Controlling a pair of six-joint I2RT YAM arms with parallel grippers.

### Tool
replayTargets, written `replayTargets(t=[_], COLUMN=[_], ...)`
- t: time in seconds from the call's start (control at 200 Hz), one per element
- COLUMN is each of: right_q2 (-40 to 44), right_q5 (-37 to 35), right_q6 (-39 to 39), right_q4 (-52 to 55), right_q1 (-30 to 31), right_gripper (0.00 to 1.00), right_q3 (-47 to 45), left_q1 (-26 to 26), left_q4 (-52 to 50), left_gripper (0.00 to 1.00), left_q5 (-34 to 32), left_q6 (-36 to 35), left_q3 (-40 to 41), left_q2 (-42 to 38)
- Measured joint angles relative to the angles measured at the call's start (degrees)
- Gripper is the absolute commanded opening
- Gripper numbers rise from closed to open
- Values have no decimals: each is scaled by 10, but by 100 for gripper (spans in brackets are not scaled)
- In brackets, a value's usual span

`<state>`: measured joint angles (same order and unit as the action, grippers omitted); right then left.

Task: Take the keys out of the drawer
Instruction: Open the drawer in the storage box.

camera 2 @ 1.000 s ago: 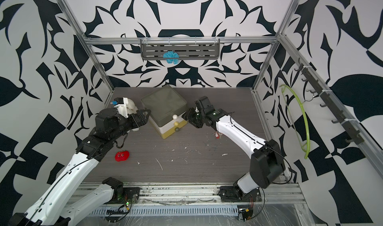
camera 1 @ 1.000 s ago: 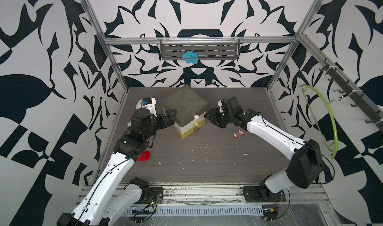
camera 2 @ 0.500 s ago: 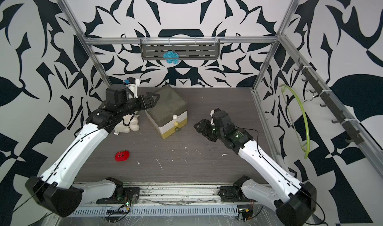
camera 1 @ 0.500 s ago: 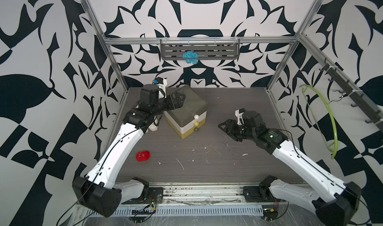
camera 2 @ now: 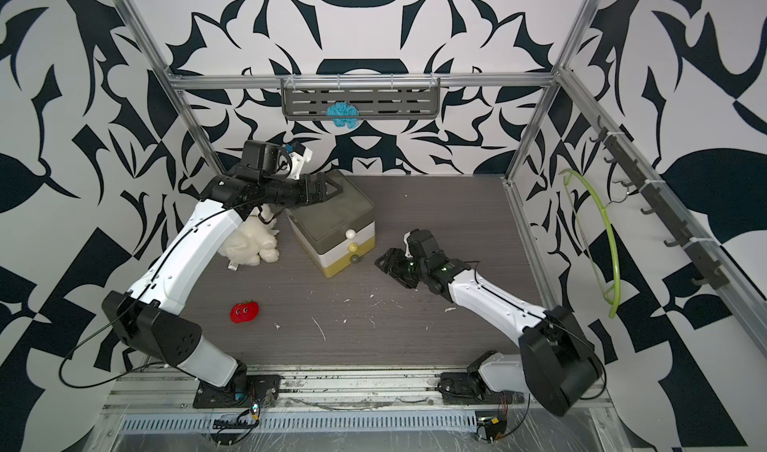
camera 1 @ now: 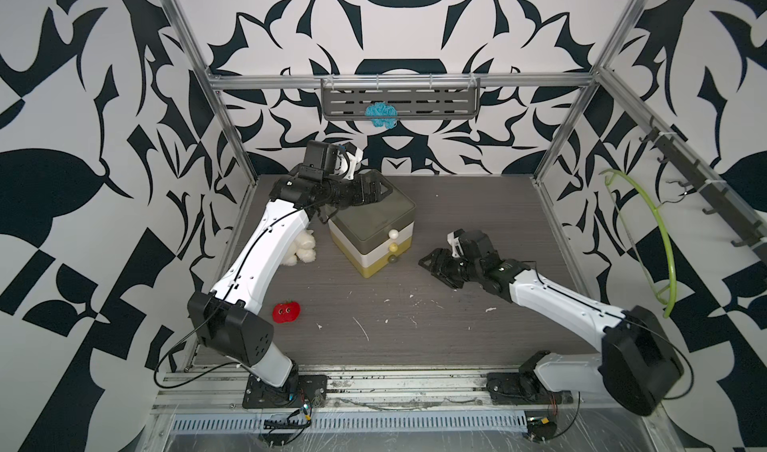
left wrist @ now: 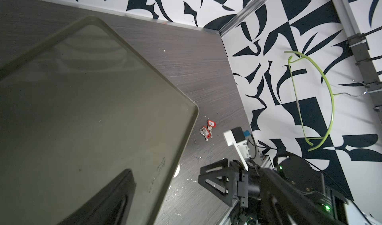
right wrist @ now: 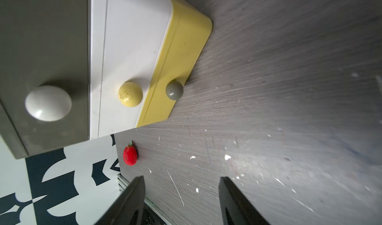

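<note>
Right gripper (right wrist: pixel 179 201) half open, empty, facing drawer unit (camera 1: pixel 373 230); keys (left wrist: pixel 207 131) with red tags flat on table (camera 1: pixel 456 338), just beside this gripper, well apart from wide-open, empty left gripper (camera 1: pixel 379 190).

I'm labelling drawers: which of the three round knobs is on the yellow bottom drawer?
The grey round knob, lowest of the three. The yellow round knob sits on the white middle drawer, the white round knob on the olive top drawer.

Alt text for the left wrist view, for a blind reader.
Two small metal keys with red tags lie on the dark wood-grain table, just past the corner of an olive-grey drawer box; the black right hand is nearby.
</note>
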<state>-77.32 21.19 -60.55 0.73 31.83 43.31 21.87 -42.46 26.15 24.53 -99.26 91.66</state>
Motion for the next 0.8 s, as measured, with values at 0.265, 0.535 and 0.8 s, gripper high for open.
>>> replayTargets(t=[0.265,0.535,0.8], right_q2=[-150,-220,-249], right_q5=[55,83,105], right_q6=[-41,-64,-86], right_q4=[-252,-358,-389], right_q1=[0,0,0], right_gripper=[60,56,53], right_q3=[1,32,45], left_q1=[0,0,0], left_q4=[-23,-20,-15], left_gripper=[99,99,99], left_q5=[30,37,36], left_q6=[7,21,25], left_q3=[19,49,56], left_q2=[9,15,17])
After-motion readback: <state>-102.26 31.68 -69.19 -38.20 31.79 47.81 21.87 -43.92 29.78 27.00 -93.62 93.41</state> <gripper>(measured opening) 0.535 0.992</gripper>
